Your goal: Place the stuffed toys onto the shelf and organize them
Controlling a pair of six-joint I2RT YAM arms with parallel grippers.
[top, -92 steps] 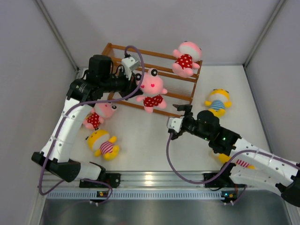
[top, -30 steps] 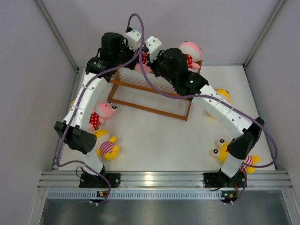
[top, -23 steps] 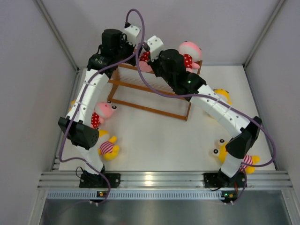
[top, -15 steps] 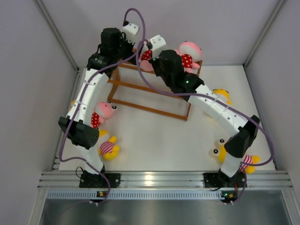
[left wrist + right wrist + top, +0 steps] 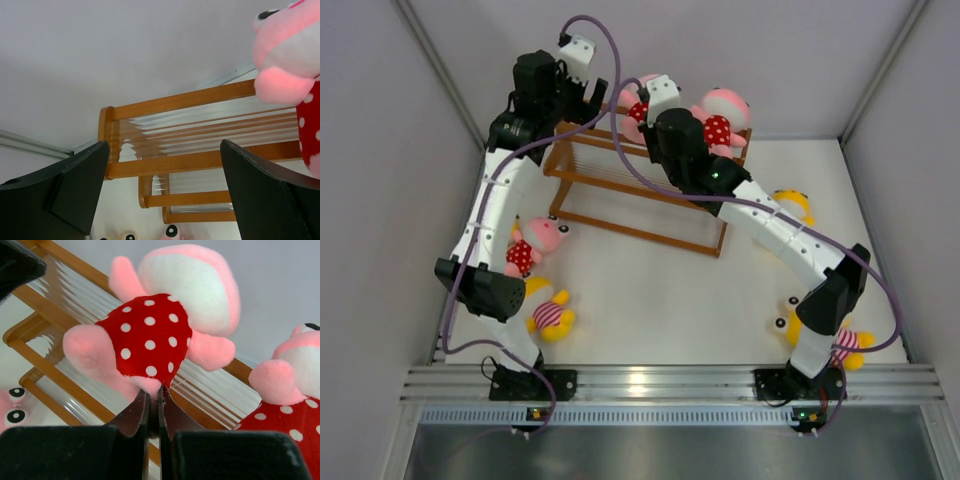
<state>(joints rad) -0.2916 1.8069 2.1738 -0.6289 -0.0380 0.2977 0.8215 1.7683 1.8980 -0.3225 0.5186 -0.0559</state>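
One pink toy (image 5: 150, 340) stands above the right pincer (image 5: 154, 395), its hem pinched.

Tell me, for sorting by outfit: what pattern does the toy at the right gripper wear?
Red with white dots on the pink toy; best in right wrist view.

We see bright, even light from overhead. Shadows on the white table (image 5: 650, 290) are faint and soft, and a glare spot sits on the metal rail (image 5: 638, 380) at its near edge. Up close, the fingers (image 5: 75, 190) of the left gripper (image 5: 164, 145) are black, underexposed and blurred. The thin rods of the shelf (image 5: 200, 160) glint. The pink toy (image 5: 150, 335) is evenly lit and fairly sharp.
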